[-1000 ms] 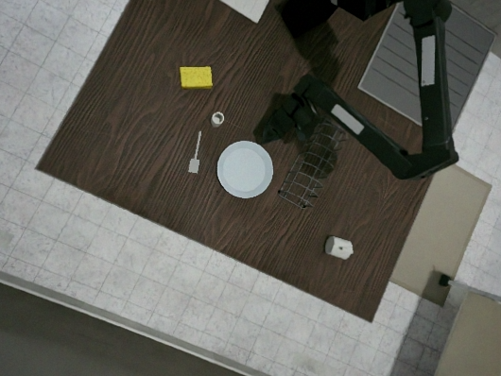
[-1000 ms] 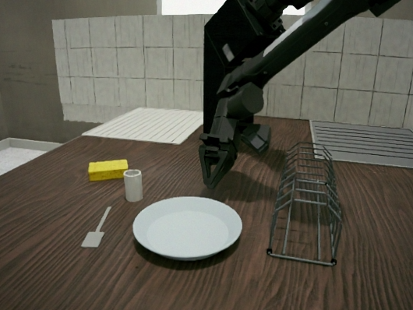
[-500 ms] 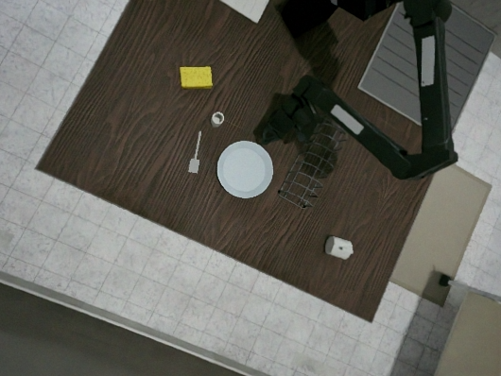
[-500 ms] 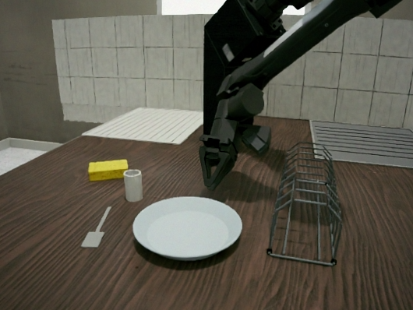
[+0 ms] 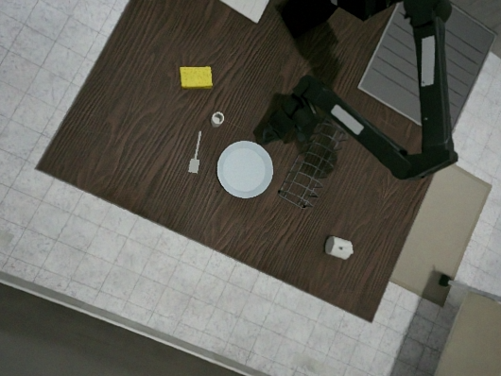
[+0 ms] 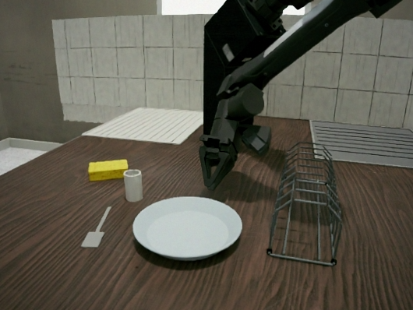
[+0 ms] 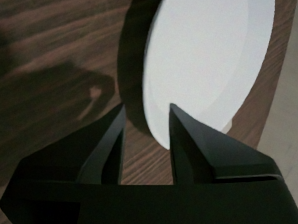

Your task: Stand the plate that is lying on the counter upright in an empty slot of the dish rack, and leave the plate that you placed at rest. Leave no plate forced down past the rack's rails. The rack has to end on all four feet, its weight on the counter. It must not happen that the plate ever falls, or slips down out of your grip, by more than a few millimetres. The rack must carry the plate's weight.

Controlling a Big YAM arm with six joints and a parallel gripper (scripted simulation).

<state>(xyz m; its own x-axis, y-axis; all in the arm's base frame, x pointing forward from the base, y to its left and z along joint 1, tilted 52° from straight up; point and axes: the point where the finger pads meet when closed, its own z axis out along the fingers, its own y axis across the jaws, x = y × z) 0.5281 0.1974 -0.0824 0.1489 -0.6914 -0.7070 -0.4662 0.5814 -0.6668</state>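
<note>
Around the one plate [image 5: 245, 169] on my desk [image 5: 132, 142] I count one wire dish rack [image 5: 312, 162], one sponge [image 5: 196, 77], one cup [image 5: 217, 118], one spatula [image 5: 195, 156], and one small white object [image 5: 338, 247], possibly a mug.

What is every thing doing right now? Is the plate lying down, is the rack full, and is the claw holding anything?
Plate: lying flat on the counter, not held.
Dish rack: standing on the counter, all slots empty.
Gripper: partly open, holding nothing, hanging just above the plate's far rim.
Cup: standing upright.
Spatula: lying flat.
Sponge: lying flat.
</note>
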